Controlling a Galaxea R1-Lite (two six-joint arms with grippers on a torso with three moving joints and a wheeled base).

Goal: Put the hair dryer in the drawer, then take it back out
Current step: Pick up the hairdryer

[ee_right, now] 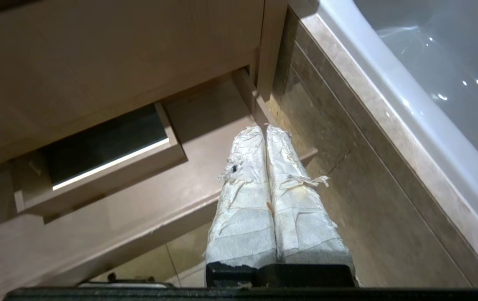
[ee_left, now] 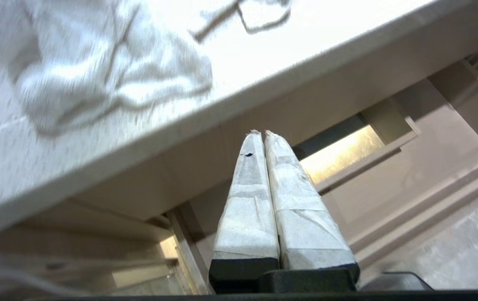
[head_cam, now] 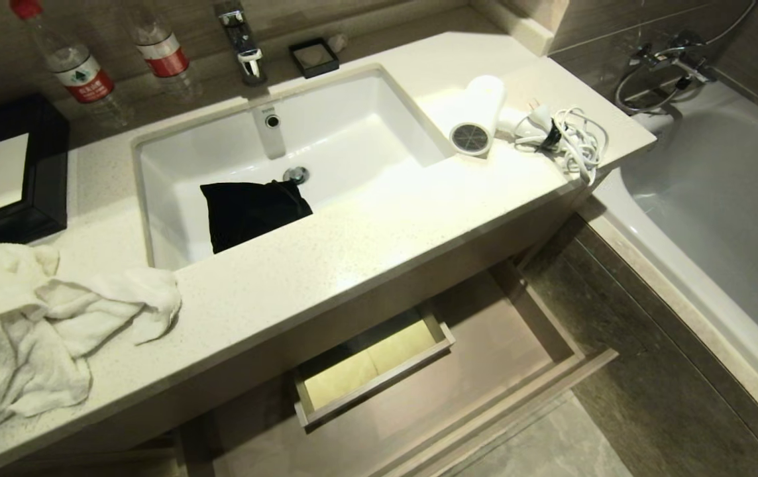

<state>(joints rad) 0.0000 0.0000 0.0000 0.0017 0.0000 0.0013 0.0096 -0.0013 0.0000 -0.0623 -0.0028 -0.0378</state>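
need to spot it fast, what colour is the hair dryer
White, with a dark round grille; head view shows the hair dryer best.

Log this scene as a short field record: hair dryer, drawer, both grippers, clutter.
hair dryer: lying on the countertop right of the sink, cord bunched beside it
drawer: pulled open below the counter, no dryer inside
left gripper: shut, empty, low by the counter edge
right gripper: shut, empty, above the drawer's bathtub-side end
clutter: white towel, black cloth in sink, two bottles
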